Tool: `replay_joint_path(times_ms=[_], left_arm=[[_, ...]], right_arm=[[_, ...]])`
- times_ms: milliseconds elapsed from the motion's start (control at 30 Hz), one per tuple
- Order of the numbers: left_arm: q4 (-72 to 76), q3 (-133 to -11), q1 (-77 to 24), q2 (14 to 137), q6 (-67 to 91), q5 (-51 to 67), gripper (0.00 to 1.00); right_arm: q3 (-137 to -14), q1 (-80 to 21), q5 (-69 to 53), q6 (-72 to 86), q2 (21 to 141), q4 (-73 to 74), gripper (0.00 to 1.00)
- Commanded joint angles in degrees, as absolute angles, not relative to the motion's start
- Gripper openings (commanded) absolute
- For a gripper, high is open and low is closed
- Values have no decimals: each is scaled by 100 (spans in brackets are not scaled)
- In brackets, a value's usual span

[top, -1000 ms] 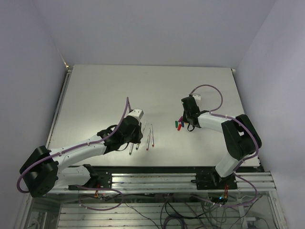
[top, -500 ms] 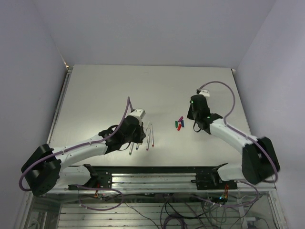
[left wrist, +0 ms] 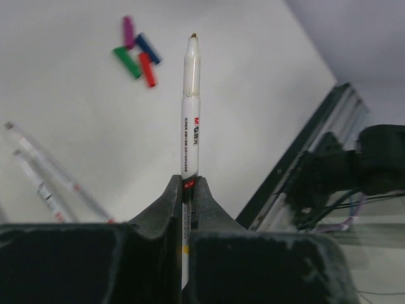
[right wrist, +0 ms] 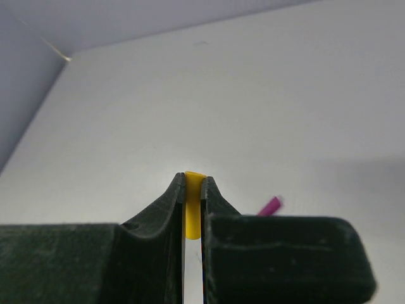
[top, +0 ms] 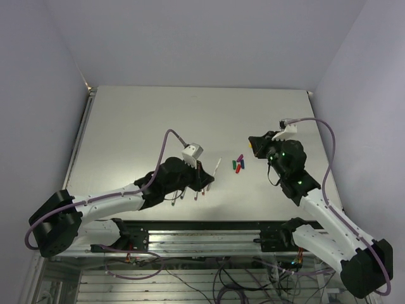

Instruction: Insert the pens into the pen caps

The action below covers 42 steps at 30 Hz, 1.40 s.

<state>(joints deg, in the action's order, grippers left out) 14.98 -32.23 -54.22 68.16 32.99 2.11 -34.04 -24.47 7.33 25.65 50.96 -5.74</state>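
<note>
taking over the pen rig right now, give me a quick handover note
Left end effector: shut on a pen, tip pointing out.
Right end effector: shut on the yellow cap.
Green, blue, purple and red caps lie clustered on the table; other pens lie loose on it too.
Done: nothing capped yet.
Left: join the held pair, then the rest.

Pale counter w/ 4 little caps in a bunch, & some pens lying side by side nearby.
</note>
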Motion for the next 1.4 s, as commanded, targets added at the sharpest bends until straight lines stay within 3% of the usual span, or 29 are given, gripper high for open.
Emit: replay_joint_path(times_ms=[0, 300, 700, 1367], left_arm=[[2990, -3162, -5724, 6936, 3577, 657, 7], [4129, -3333, -6078, 7352, 3645, 593, 7], [4596, -3466, -6214, 7559, 3867, 450, 7], [5001, -3428, -6231, 7712, 3999, 188, 7]], right_arm=[[-3175, -2479, 151, 2647, 4782, -1464, 0], [-2647, -2479, -282, 3216, 4325, -2922, 0], [-2043, -2474, -755, 3892, 4127, -4072, 0], [-1657, -2490, -1168, 4385, 4350, -5008, 0]])
